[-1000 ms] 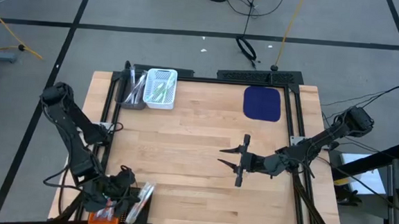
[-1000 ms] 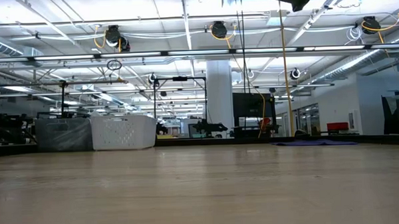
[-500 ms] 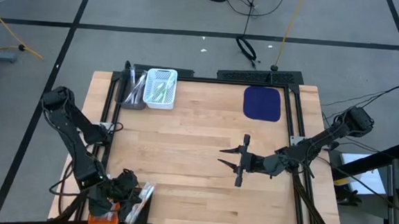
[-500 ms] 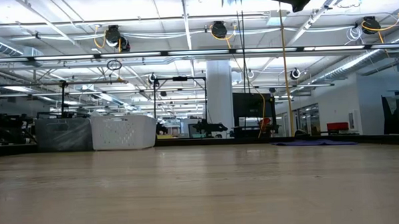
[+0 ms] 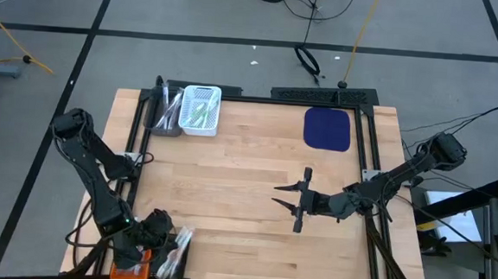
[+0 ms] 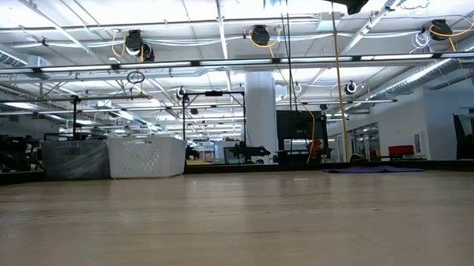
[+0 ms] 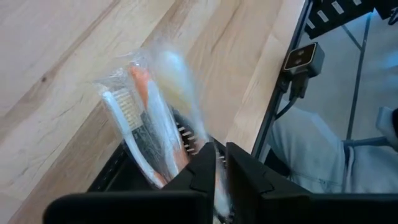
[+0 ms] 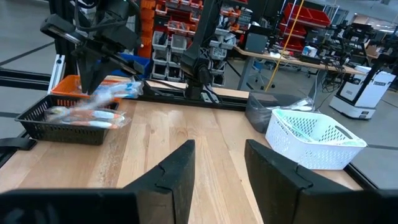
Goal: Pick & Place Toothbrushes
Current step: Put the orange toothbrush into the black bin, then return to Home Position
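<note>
The left gripper is at the near left corner of the table, directly over a black basket that sits beside an orange tray. In the left wrist view the two fingers stand close together with only a narrow gap between them, and a strip of clear wrapping runs through that gap. Whether the fingers are actually clamped on the wrapping cannot be told. Just ahead of the fingertips, wrapped toothbrushes stick up out of the black basket: one has a white head with bristles, one is orange, and one is pale and blurred.

The right gripper hangs over the middle right of the table, well apart from both baskets. Its fingers are partly open with nothing between them. From the right wrist view, the black basket with its wrapped toothbrushes lies at the far side under the left arm.

At the far left corner of the table, a white basket holds several green and white toothbrushes. A grey bin touches its left side. A dark blue mat lies flat at the far right of the table.
</note>
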`<state>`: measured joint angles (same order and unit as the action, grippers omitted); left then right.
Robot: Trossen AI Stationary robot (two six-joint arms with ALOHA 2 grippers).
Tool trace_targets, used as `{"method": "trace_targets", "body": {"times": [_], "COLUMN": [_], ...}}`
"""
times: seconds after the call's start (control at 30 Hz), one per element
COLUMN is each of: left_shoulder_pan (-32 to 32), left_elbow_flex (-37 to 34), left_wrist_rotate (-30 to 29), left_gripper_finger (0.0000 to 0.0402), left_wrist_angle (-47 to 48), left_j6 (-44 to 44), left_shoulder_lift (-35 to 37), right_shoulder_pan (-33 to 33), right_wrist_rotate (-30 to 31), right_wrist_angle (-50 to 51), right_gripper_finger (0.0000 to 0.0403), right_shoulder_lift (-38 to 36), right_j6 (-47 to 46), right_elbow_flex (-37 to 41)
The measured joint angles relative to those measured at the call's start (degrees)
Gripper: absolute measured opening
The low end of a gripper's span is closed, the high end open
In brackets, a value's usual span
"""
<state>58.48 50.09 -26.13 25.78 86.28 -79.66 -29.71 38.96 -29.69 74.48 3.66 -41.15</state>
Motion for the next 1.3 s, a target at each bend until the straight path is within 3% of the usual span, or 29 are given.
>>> {"method": "trace_targets", "body": {"times": [0.23,0.4,0.7,0.87,0.97,1.3], "left_shoulder_pan": [-0.1,-0.6,-0.9,-4.1,-7.6,-20.2], "left_elbow_flex": [0.0,0.0,0.0,0.0,0.0,-2.1], "left_wrist_rotate": [-0.9,-3.8,-29.0,-36.6,-36.7,-31.1], "left_gripper_finger": [0.0079,0.0087,0.0088,0.0088,0.0088,0.0088], "left_wrist_angle": [0.0,0.5,7.4,14.9,17.8,15.0], "left_j6": [-2.3,-8.1,-22.6,-23.8,-22.9,-36.1], "left_shoulder_lift": [0.0,1.1,9.9,12.3,13.5,18.4], "right_shoulder_pan": [0.0,0.0,0.3,1.0,1.2,1.6], "right_wrist_rotate": [0.0,0.0,0.0,0.0,0.0,4.8], "right_wrist_angle": [0.0,0.0,2.6,6.9,7.3,1.8], "right_gripper_finger": [0.0132,0.0132,0.0132,0.0132,0.0132,0.013], "right_shoulder_lift": [0.0,0.0,-0.1,-3.3,-6.8,-24.9], "right_j6": [0.0,0.0,1.4,-1.2,-1.6,-1.1], "right_elbow_flex": [0.0,0.0,0.0,0.3,2.8,17.3]}}
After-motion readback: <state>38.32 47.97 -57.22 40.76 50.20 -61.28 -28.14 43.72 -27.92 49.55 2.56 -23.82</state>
